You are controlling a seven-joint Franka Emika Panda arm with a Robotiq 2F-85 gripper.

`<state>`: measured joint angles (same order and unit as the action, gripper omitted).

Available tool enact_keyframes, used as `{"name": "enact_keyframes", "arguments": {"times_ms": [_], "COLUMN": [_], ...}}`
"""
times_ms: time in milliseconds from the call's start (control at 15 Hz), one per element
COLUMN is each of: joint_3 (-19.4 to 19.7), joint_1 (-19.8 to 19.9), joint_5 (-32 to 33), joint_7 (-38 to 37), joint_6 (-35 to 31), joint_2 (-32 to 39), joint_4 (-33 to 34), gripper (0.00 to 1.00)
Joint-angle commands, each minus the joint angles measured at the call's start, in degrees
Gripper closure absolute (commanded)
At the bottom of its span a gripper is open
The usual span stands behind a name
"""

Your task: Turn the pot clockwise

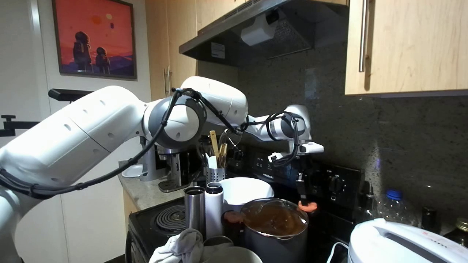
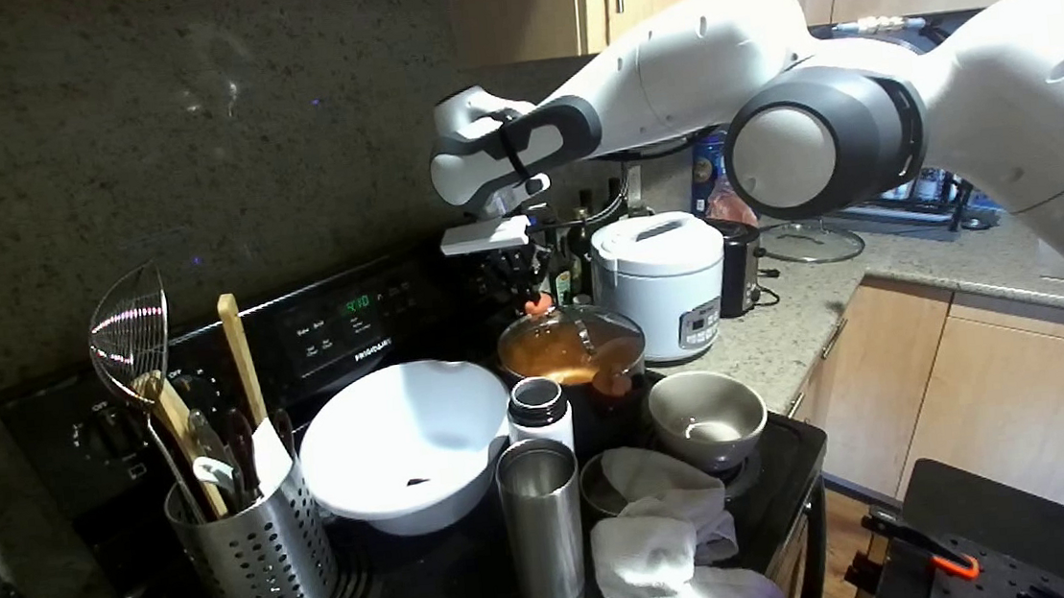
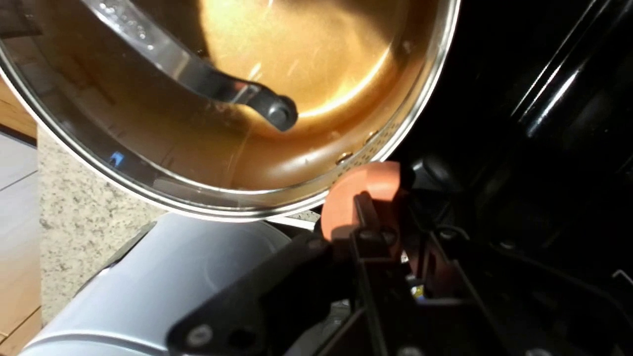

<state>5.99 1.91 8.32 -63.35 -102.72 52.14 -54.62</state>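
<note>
The pot (image 1: 276, 244) stands on the stove under a clear glass lid. Its copper inside shows through the lid in an exterior view (image 2: 552, 365) and in the wrist view (image 3: 277, 168). One orange-covered handle (image 1: 309, 207) points to the back; the other handle (image 1: 233, 216) is on the opposite side. My gripper (image 1: 303, 199) points down at the back handle and also shows in an exterior view (image 2: 532, 296). In the wrist view, a finger of my gripper (image 3: 395, 222) overlaps the orange handle cover (image 3: 341, 202). The fingers clasp it.
A white bowl (image 2: 388, 418), a white bottle (image 1: 214, 210) and a steel canister (image 2: 545, 539) stand beside the pot. A rice cooker (image 2: 660, 273) is close on another side. A cloth (image 2: 661, 557) and small bowl (image 2: 708, 414) lie in front. The range hood (image 1: 252, 40) hangs above.
</note>
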Motion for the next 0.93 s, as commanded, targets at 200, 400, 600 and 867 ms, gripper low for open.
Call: {"name": "enact_keyframes", "arguments": {"times_ms": [200,400,600,867], "joint_3": [1.2,1.3,1.5,1.7], "joint_1": [-0.3,-0.4,-0.3,-0.4], "joint_5": [1.4,1.9,2.6,3.8], "joint_7": [-2.0,-2.0,-1.8,-1.2], "joint_6": [1.4,1.5,2.6,3.2], "joint_2": [1.0,0.8,0.7,0.1], "joint_4": [-0.1,-0.2,-0.2,-0.3], "gripper": [0.78,0.52,0.31,0.02]}}
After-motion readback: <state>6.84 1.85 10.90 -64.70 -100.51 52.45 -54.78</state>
